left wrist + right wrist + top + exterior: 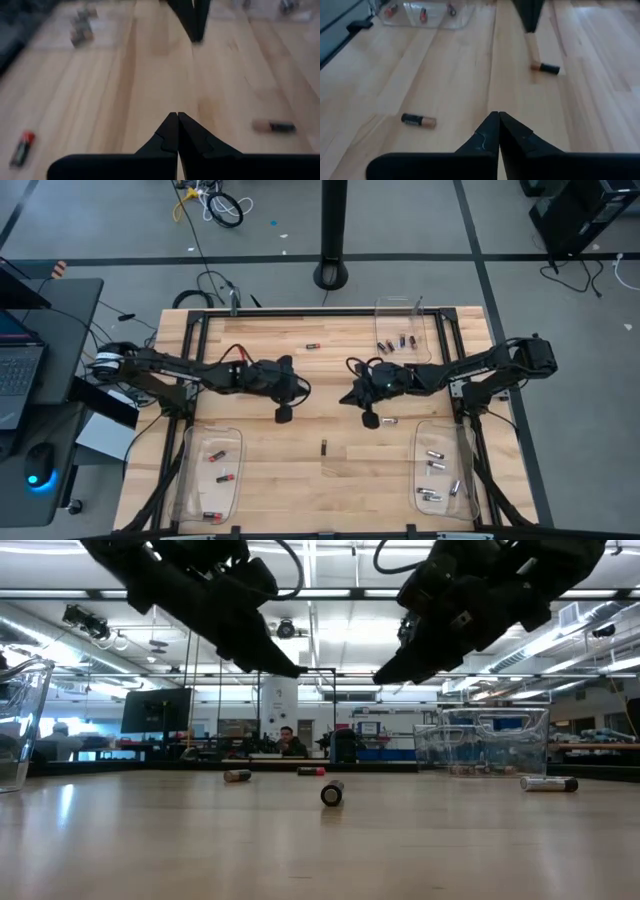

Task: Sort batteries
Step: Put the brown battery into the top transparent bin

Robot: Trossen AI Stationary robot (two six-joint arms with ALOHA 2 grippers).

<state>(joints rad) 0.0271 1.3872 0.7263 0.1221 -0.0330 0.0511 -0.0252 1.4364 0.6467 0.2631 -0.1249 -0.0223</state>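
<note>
Both arms hang above the middle of the table [260, 470], empty-handed. The left gripper [284, 415] has its jaws pressed together on nothing, and so does the right gripper [370, 420]. Most batteries already lie in the clear trays [445, 480] at the table's corners. A few remain loose: a silvery battery [389, 421] just beside the right gripper, a dark battery [324, 446] nearer the front, a red-banded battery [312, 345] towards the back. It looks like a pause between picks; next, one gripper must spread its jaws and drop onto a loose cell.

An overhead camera looks straight down on the pale wooden counter [300, 470]. A counter-level camera faces the room. Each wrist camera looks closely past its own hand; all share the counter's middle.
</note>
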